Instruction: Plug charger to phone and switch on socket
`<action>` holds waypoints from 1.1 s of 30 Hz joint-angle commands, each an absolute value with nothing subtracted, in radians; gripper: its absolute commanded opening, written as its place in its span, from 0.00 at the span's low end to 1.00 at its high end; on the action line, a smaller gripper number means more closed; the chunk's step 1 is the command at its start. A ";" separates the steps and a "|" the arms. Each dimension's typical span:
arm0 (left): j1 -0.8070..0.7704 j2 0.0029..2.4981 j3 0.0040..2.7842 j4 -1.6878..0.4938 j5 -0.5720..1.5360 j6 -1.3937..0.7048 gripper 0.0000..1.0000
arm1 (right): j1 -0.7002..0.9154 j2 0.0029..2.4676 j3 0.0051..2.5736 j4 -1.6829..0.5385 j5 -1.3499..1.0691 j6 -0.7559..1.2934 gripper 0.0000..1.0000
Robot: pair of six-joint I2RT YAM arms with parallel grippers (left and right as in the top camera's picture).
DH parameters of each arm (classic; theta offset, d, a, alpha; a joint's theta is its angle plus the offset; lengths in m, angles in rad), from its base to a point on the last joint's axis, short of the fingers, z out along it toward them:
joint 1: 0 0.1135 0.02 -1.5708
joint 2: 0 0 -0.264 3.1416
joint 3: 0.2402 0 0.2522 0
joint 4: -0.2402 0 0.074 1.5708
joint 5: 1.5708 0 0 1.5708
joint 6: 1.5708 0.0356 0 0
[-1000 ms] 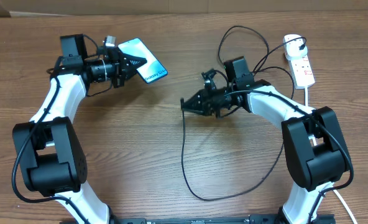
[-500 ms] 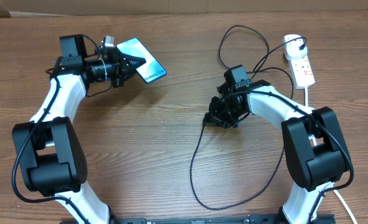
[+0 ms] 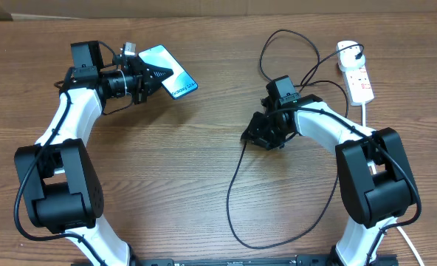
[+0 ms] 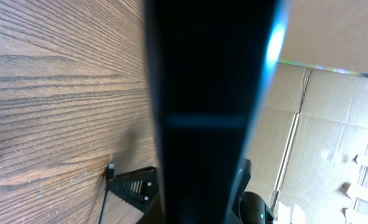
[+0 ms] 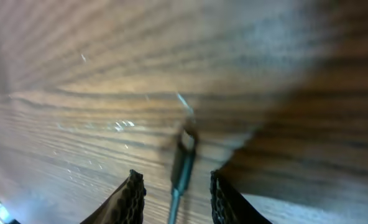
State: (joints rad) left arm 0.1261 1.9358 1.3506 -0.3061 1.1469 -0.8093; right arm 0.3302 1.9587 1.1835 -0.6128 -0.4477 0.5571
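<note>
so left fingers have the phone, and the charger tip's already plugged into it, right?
Not plugged in. The left fingers do have the phone, but the charger tip is loose between the parted right fingers, down by the tabletop and well away from the phone. The right wrist view shows it. In the overhead view, no cable reaches the phone.

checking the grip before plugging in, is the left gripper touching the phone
Touching. The overhead view shows the left gripper clamped on the phone, one finger lying across the screen. In the left wrist view the phone's dark body runs down the middle of the frame.
</note>
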 commanded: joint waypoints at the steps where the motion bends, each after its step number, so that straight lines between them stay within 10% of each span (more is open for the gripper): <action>1: 0.125 1.924 1.362 -0.299 1.179 -0.785 0.04 | 0.315 1.943 1.191 -0.574 -0.434 0.604 0.34; 33: 0.125 1.924 1.362 -0.299 1.214 -0.785 0.04 | 0.386 1.960 1.190 -0.565 -0.248 0.737 0.20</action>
State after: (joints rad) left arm 0.1261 1.9358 1.3506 -0.3061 1.1591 -0.8089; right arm 0.3820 1.9564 1.1851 -0.5694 -0.2981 0.7330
